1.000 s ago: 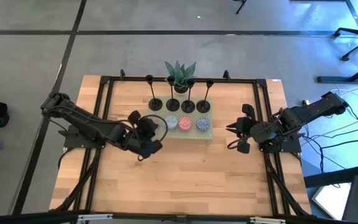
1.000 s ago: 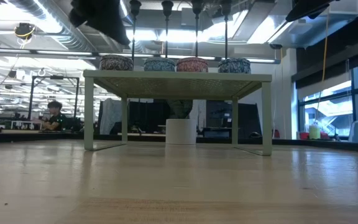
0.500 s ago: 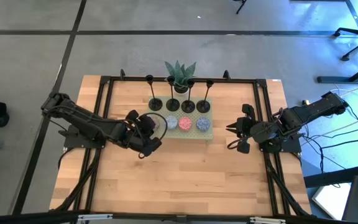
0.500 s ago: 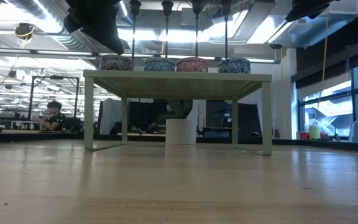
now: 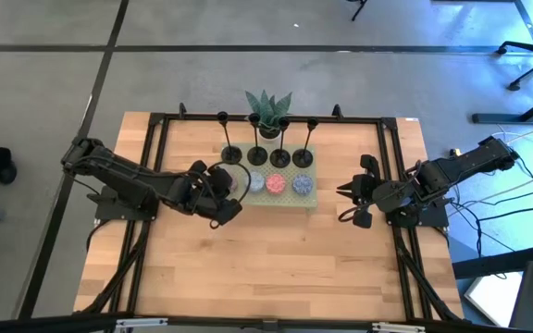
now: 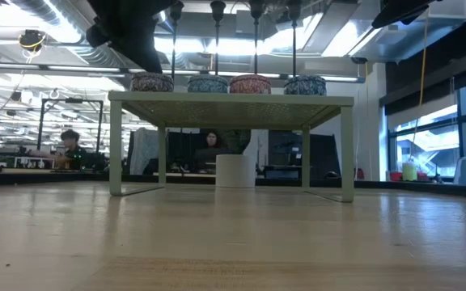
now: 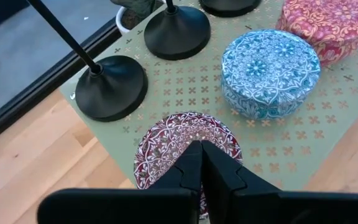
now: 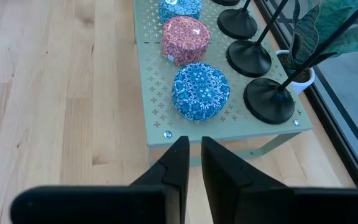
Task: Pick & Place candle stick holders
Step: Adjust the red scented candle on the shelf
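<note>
Dark fingers of the left gripper [image 7: 199, 163] are pressed together, empty, above the dark red patterned tin [image 7: 166, 149] at the left end of the green stand [image 5: 305, 198]. Behind the tins, four black candle stick holders [image 5: 232, 154] line the stand's back edge. Off the stand's right end, the right gripper [image 8: 192, 160] waits, nearly closed on nothing.

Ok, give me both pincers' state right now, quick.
Left pincer: shut, holding nothing, over the dark red tin on the green stand.
Right pincer: nearly shut, holding nothing, waiting beside the stand.
</note>
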`<control>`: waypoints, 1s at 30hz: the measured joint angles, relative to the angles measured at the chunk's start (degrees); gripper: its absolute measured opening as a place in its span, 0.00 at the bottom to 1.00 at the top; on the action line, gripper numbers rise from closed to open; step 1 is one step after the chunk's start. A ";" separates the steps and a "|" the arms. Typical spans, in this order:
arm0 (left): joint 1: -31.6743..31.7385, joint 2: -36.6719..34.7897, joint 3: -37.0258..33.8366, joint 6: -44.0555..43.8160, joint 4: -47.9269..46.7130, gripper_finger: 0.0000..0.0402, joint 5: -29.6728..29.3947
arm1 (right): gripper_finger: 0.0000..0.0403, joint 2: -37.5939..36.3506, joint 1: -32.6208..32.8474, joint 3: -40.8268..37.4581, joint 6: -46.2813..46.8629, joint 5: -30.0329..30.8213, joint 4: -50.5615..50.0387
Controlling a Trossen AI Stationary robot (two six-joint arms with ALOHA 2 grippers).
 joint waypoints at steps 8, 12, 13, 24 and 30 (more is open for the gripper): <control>0.15 0.00 0.00 0.95 0.59 0.00 0.16 | 0.11 0.00 -0.02 0.00 0.00 0.00 0.00; 0.17 0.00 0.00 1.07 0.92 0.01 0.27 | 0.11 0.00 0.00 0.00 0.00 0.00 0.00; 0.17 0.00 0.00 1.07 0.94 0.01 0.27 | 0.11 0.00 0.00 0.00 0.00 0.00 0.00; 2.65 0.02 0.00 4.77 2.60 0.00 1.44 | 0.11 0.00 -0.02 0.00 -0.43 0.02 0.00; 3.73 0.04 -0.04 8.02 5.00 0.01 1.80 | 0.11 0.00 0.00 0.00 -0.45 0.02 -0.02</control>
